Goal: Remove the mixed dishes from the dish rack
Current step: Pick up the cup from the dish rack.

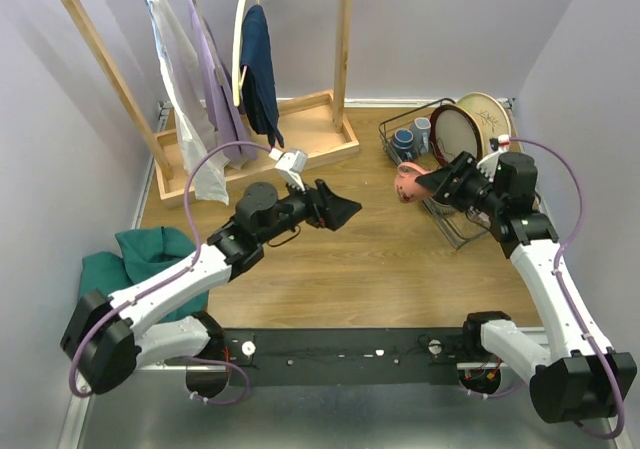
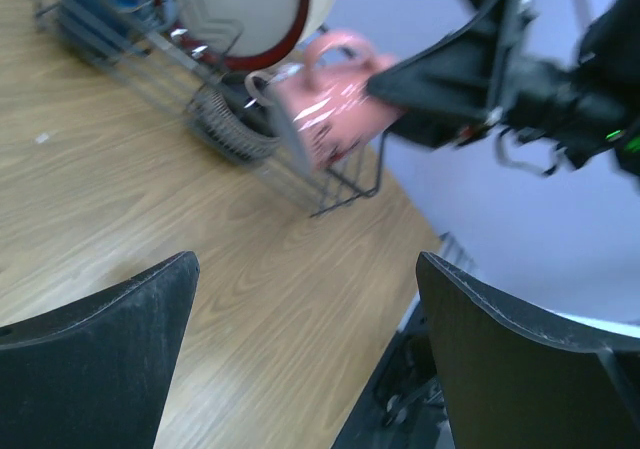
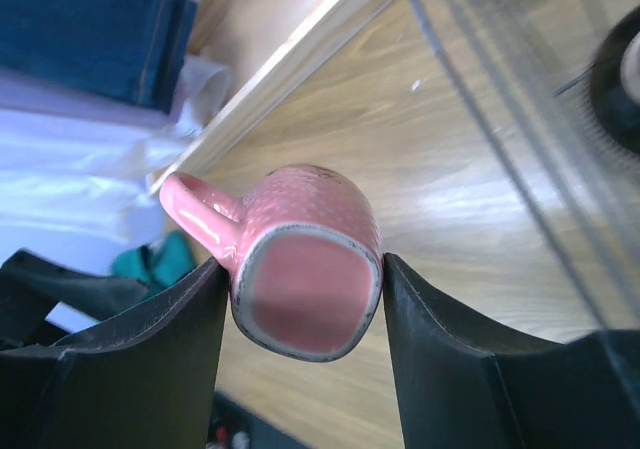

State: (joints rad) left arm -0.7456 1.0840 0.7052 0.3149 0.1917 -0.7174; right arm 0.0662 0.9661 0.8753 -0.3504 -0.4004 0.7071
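The dish rack [image 1: 455,231] stands at the far right of the table [image 1: 380,259]; in it a plate with a dark red rim [image 1: 455,134] and, behind it, a cream plate with a twig mark [image 1: 492,117] stand on edge; a blue mug [image 1: 404,141] and a paler mug [image 1: 423,127] sit at its far left end; the left wrist view also shows a dark bowl [image 2: 232,121] low in the rack near the red-rimmed plate. A pink mug [image 1: 408,182] is at the rack's left edge, clamped between the fingers of the right gripper [image 1: 425,182]; the fingers [image 3: 150,349] press its two sides, its handle pointing to the back. The left gripper [image 1: 340,212] is over the middle of the table, jaws spread wide and holding nothing, well apart from the mug and facing the rack. A wooden clothes rack [image 1: 300,139] with hanging clothes stands at the far left; a green cloth [image 1: 150,251] lies at the near left.
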